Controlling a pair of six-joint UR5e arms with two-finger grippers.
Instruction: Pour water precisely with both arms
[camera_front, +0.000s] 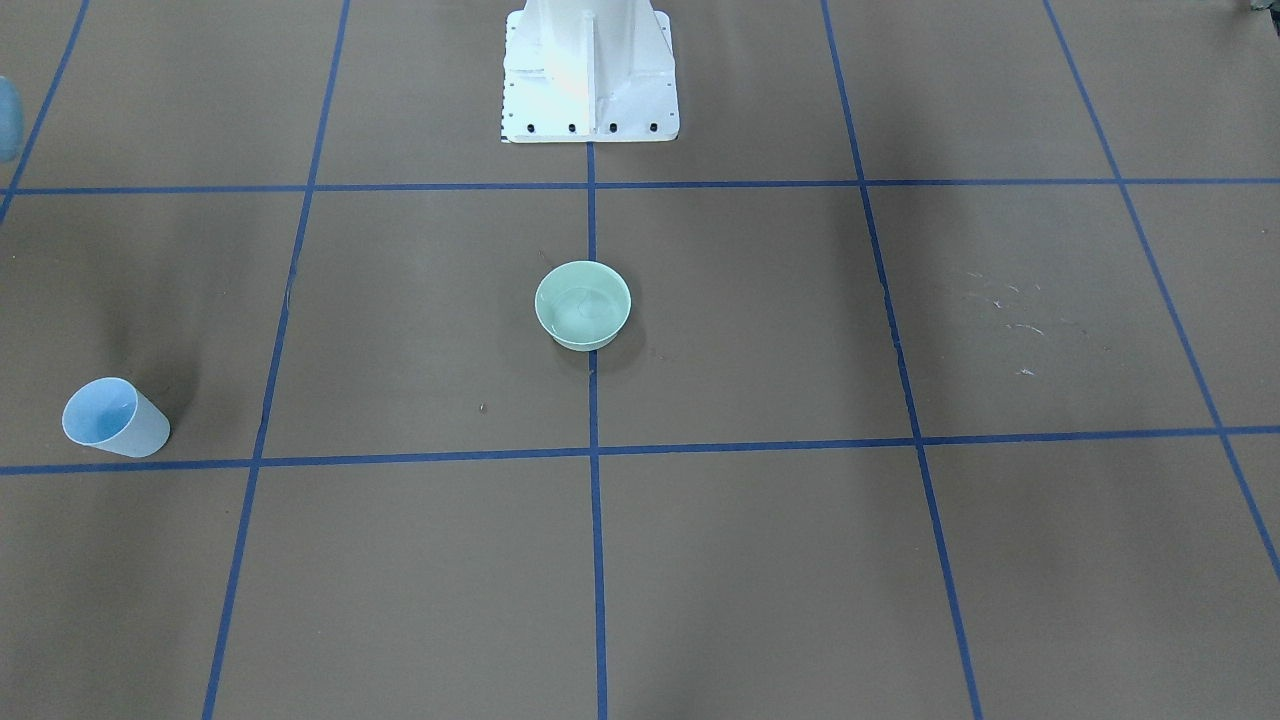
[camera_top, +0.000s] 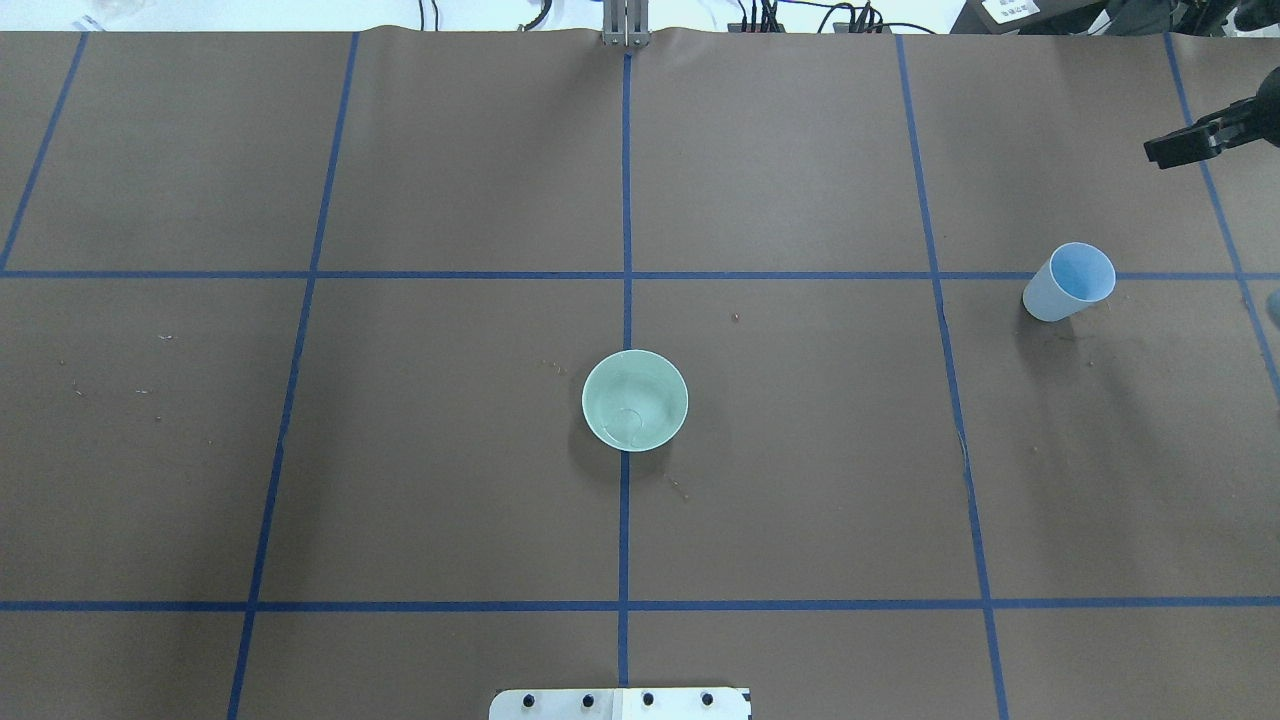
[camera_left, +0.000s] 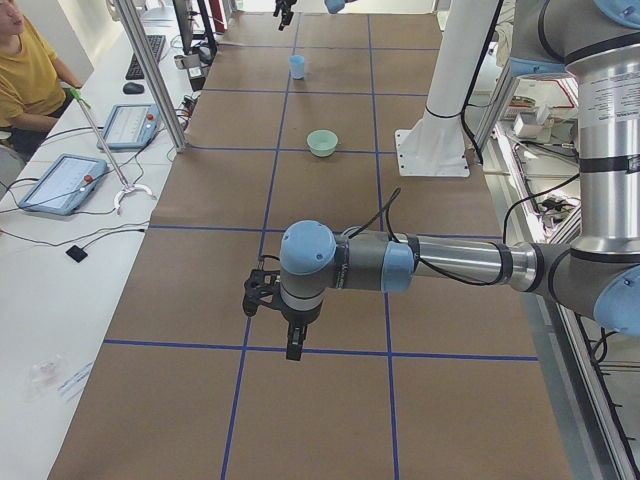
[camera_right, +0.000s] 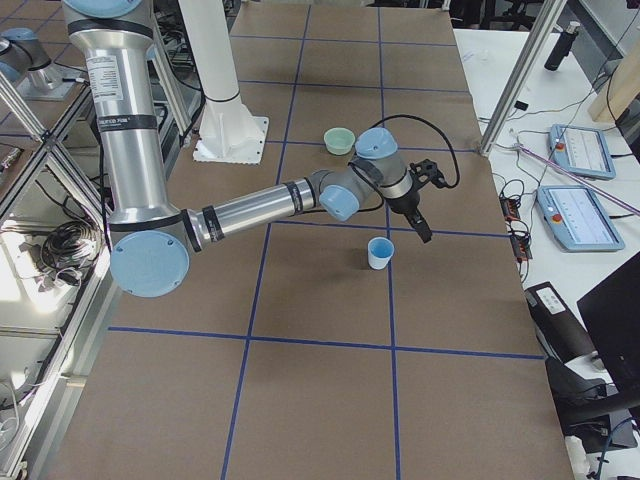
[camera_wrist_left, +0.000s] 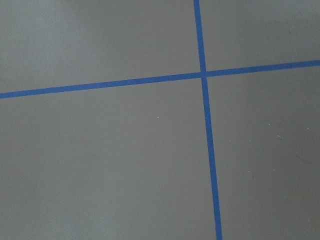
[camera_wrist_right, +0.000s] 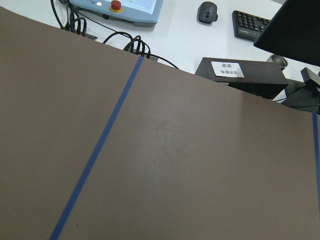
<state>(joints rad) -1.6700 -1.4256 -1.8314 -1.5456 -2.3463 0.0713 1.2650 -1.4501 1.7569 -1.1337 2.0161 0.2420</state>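
Overall, brown table (camera_top: 800, 150), blue tape grid (camera_top: 626, 200)

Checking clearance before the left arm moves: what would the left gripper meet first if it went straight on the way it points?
Probably the bare brown table cover, close to a blue tape crossing: the left gripper points straight down and its wrist view shows nothing else below.

The worktop (camera_top: 450, 450) was recorded as plain brown, crossed by a grid of blue tape lines (camera_top: 626, 250). The bowl (camera_top: 635, 400) was noted pale green, the cup (camera_top: 1068, 282) pale blue, the pedestal (camera_front: 588, 70) white. The left arm (camera_left: 450, 262) and right arm (camera_right: 250, 208) were seen silver-grey with pale blue joint caps (camera_left: 307, 250).
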